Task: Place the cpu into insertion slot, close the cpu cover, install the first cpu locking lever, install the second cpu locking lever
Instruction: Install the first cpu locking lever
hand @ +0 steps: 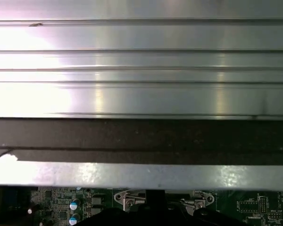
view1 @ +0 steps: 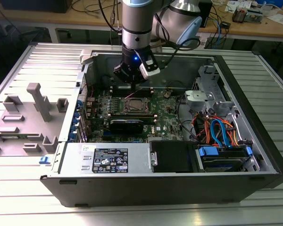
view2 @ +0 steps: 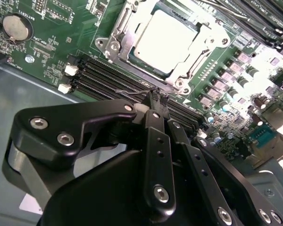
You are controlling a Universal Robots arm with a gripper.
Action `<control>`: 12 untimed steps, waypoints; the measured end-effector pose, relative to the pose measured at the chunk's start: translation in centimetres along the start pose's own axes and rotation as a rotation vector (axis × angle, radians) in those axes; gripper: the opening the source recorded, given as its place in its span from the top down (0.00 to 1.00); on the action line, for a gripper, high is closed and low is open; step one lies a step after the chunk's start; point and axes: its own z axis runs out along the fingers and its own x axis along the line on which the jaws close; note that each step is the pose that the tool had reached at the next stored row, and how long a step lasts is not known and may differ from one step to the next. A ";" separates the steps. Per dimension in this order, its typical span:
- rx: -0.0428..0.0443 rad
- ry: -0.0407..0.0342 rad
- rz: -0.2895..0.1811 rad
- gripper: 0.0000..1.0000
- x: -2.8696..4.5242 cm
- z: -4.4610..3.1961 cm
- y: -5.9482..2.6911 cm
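Observation:
The cpu [view2: 165, 40] lies in its socket on the green motherboard [view2: 61, 42], its silvery top showing through the window of the cpu cover [view2: 124, 40], which lies flat over it. My gripper [view2: 156, 98] hovers just beside the socket's edge, over the black memory slots [view2: 104, 75]. Its fingers [view2: 153, 141] are shut on a thin wire cpu locking lever [view2: 132, 92] that stands up off the board. In the exterior view the gripper [view1: 132, 84] hangs inside the open computer case just behind the cpu [view1: 135, 104], with the lever [view1: 134, 92] slanting up to it.
A black graphics card [view1: 126, 125] lies in front of the socket, with a power supply [view1: 108, 160] nearer still. Coloured cables [view1: 217, 129] and drive bays fill the exterior view's right. Grey fixtures [view1: 37, 101] stand outside the case on the left. Case walls [hand: 141, 174] ring the board.

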 end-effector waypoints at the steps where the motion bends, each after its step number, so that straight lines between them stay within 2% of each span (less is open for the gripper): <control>1: 0.0001 0.0001 -0.002 0.89 -0.04 0.02 0.05; 12: 0.0001 0.0007 -0.008 0.89 -0.68 0.49 0.27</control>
